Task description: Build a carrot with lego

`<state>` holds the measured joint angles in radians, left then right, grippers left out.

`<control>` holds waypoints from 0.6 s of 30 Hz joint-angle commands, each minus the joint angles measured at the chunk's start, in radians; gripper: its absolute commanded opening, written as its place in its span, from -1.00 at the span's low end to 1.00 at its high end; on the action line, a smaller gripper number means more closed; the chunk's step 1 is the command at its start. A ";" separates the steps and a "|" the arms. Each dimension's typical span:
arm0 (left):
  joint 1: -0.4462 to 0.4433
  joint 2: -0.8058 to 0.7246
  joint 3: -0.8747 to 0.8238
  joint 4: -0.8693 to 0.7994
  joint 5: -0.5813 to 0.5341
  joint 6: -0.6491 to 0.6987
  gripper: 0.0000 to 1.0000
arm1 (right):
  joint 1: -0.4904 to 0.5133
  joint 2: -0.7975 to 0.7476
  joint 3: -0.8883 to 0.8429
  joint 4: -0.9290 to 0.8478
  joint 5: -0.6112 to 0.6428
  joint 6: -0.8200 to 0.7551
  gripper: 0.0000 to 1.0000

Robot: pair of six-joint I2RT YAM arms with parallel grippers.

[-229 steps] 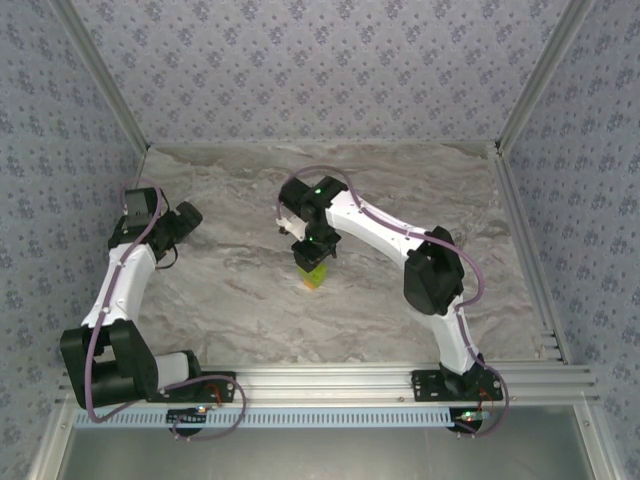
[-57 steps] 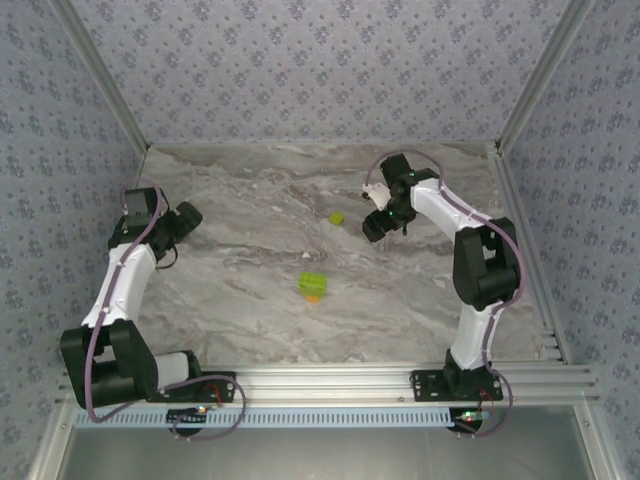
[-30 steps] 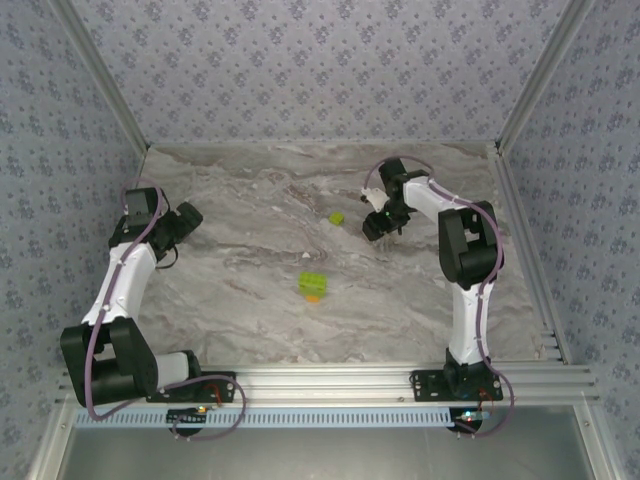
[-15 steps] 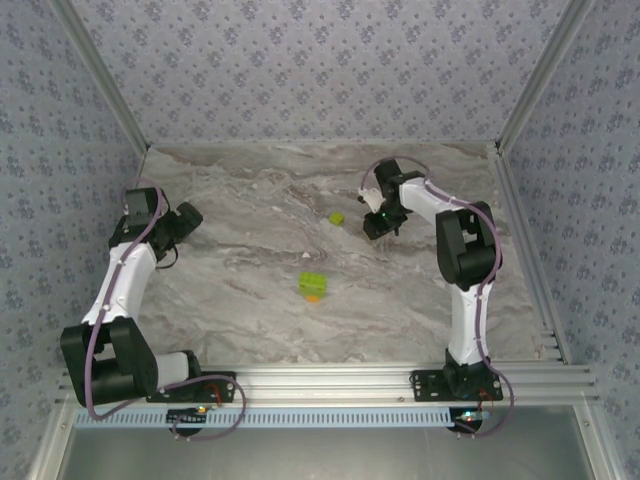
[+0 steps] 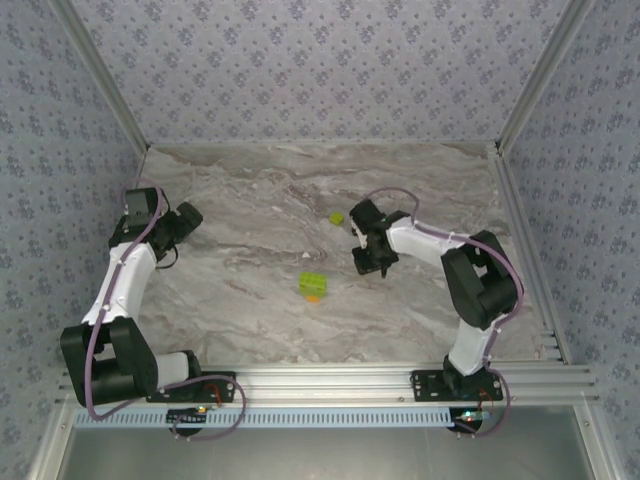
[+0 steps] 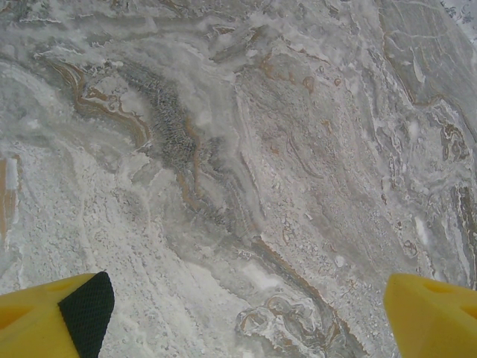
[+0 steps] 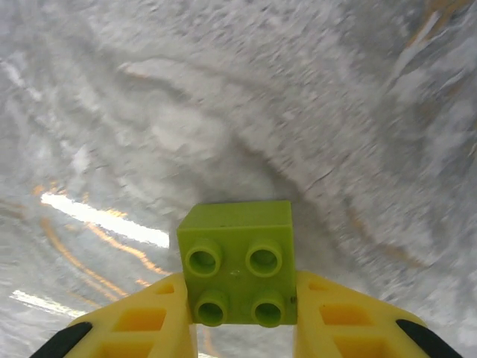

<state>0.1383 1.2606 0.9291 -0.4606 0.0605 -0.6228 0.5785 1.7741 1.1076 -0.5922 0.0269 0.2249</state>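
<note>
The partly built carrot (image 5: 312, 286) lies at mid-table: lime-green bricks stacked on an orange brick. A loose lime-green brick (image 5: 338, 217) sits behind it. My right gripper (image 5: 366, 262) hovers right of the carrot and in front of the loose brick. In the right wrist view, my right gripper (image 7: 240, 309) is shut on a lime-green two-by-two brick (image 7: 237, 257), studs facing the camera, above bare marble. My left gripper (image 5: 185, 222) rests far left. In its wrist view, my left gripper (image 6: 250, 317) is open over marble, nothing between the yellow fingertips (image 6: 52, 317).
The marbled tabletop (image 5: 250, 300) is fenced by patterned walls at the back and sides. An aluminium rail (image 5: 330, 380) runs along the near edge, and a metal strip (image 5: 525, 250) borders the right side.
My right arm has swung from the back right toward the middle and nearer, carrying the lime-green brick. The carrot, the loose brick and the left arm have stayed put.
</note>
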 commanded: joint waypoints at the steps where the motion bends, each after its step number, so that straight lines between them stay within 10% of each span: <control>1: 0.006 -0.011 0.021 -0.004 0.016 -0.006 0.90 | 0.055 -0.027 -0.072 0.083 0.089 0.121 -0.36; 12: 0.006 0.009 0.019 0.007 0.028 -0.011 0.90 | 0.104 -0.093 -0.427 0.625 0.204 0.075 0.14; 18: 0.006 0.014 0.019 0.008 0.030 -0.009 0.89 | 0.124 -0.057 -0.623 0.985 0.254 0.028 0.08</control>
<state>0.1383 1.2701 0.9291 -0.4599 0.0734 -0.6228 0.7116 1.5963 0.5888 0.1795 0.2283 0.2882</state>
